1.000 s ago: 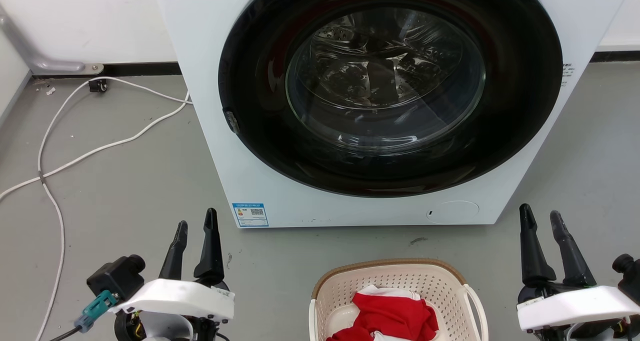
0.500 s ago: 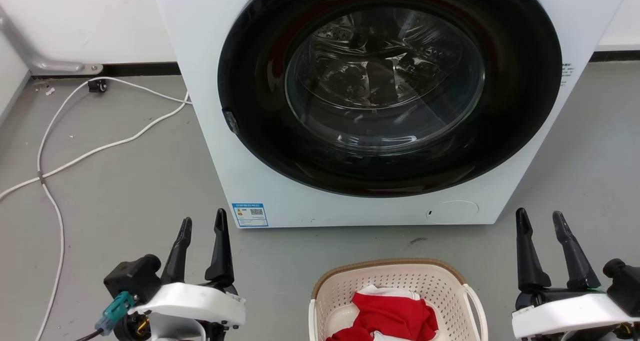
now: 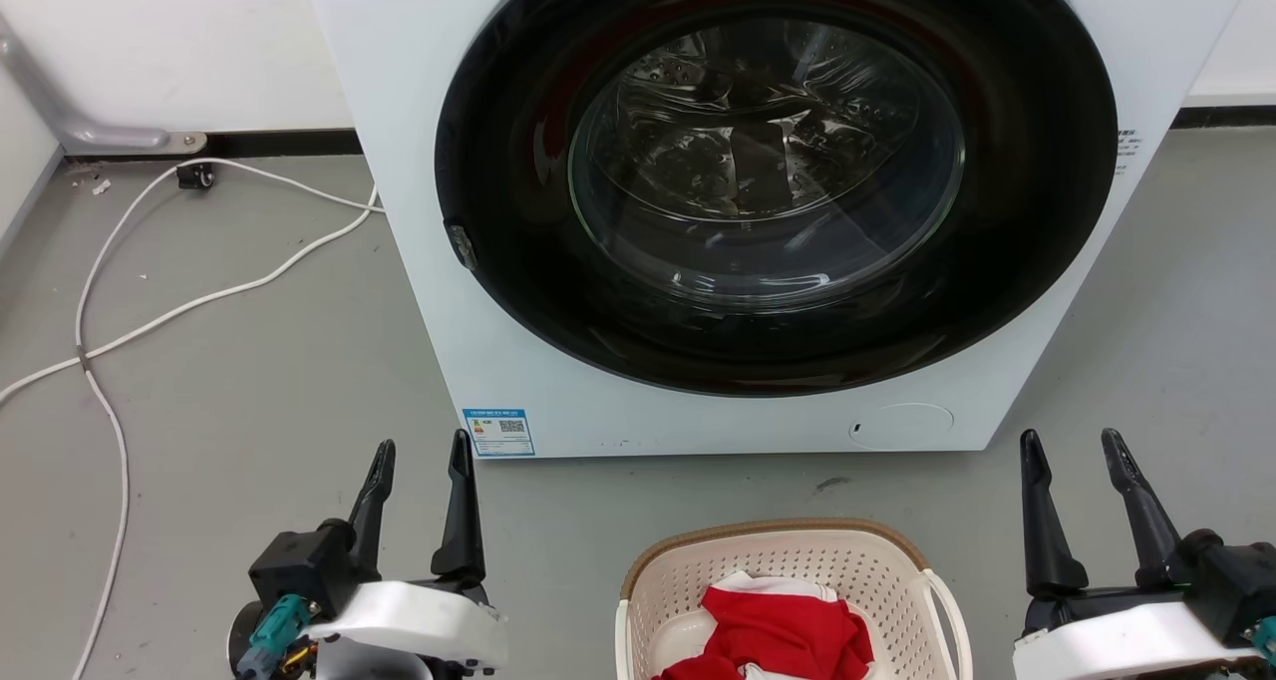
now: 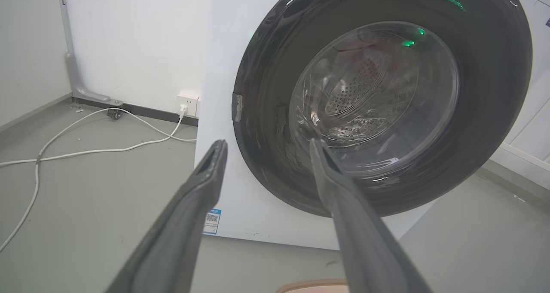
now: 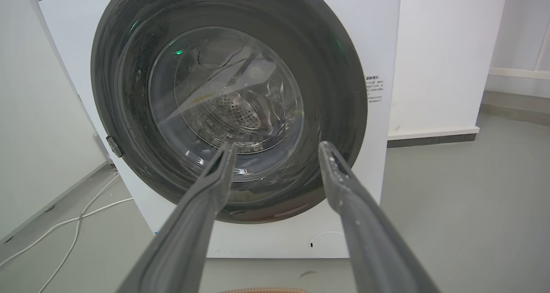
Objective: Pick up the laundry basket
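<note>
Though cut off below, laundry basket (image 3: 869,572) cream, perforated, brown-rimmed, white-handled.

washing machine (image 3: 419,291) 1 | laundry basket (image 3: 897,600) 1 | red garment (image 3: 788,640) 1 | label sticker (image 3: 498,432) 1

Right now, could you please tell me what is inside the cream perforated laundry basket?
The cream perforated plastic laundry basket holds a crumpled red cloth and some white fabric. Whatever lies beneath the cloth is covered; the basket's near half is out of frame.
</note>
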